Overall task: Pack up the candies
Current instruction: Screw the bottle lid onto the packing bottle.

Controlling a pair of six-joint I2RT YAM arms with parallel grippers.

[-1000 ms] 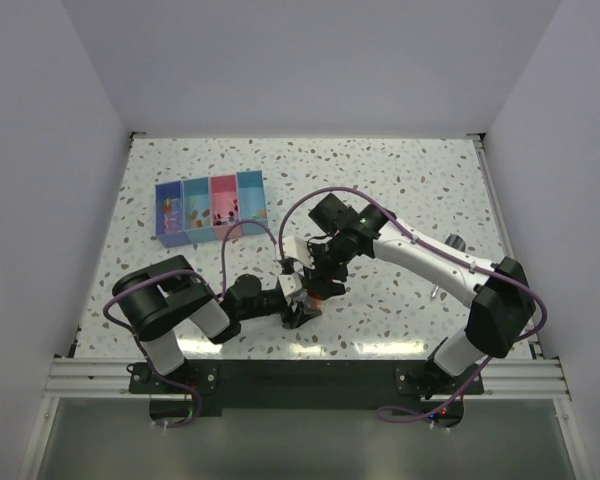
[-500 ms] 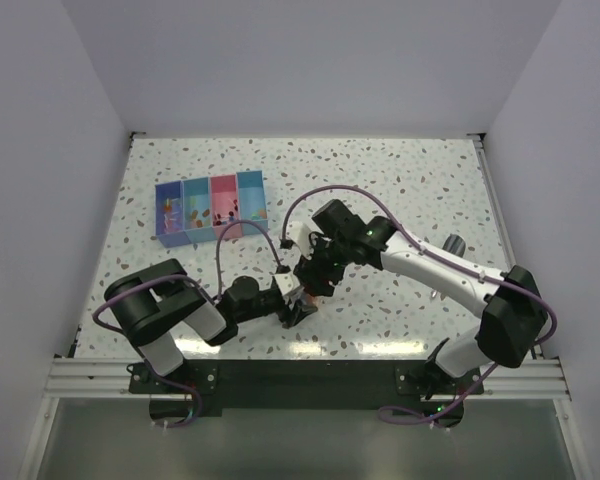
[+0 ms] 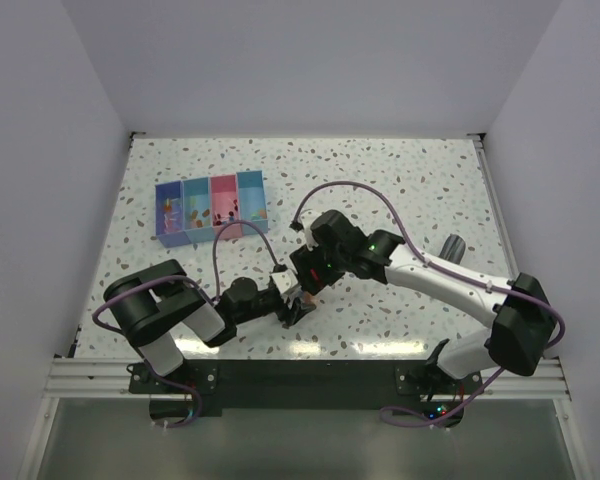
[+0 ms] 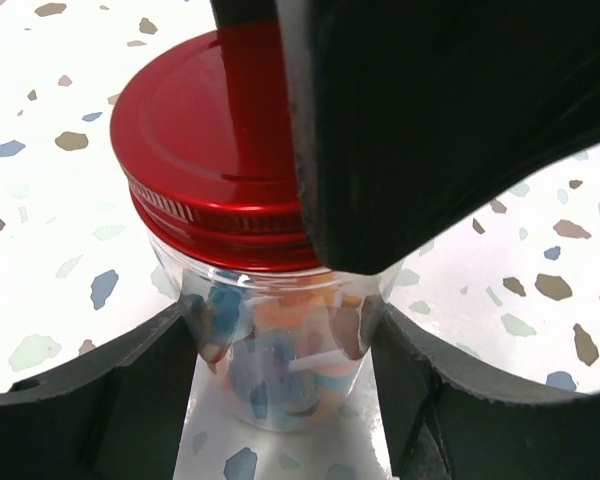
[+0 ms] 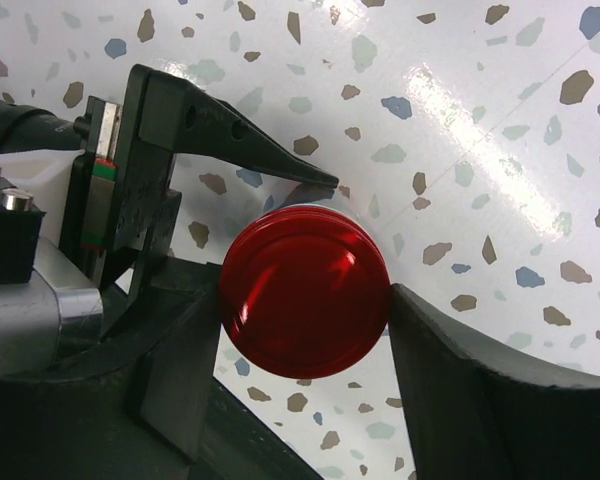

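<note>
Speckled table (image 3: 430,180), four-compartment tray (image 3: 180,237) at far left, clear jar (image 4: 280,350), red lid (image 5: 305,290)

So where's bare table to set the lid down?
Bare: the far right table beyond the right arm, and the strip behind the tray. Crowded: near middle, where the left gripper holds the jar and the right gripper its lid.

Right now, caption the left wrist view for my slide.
Left tool gripping a clear jar of candies below its red lid, with the right tool clamped on the lid.
</note>
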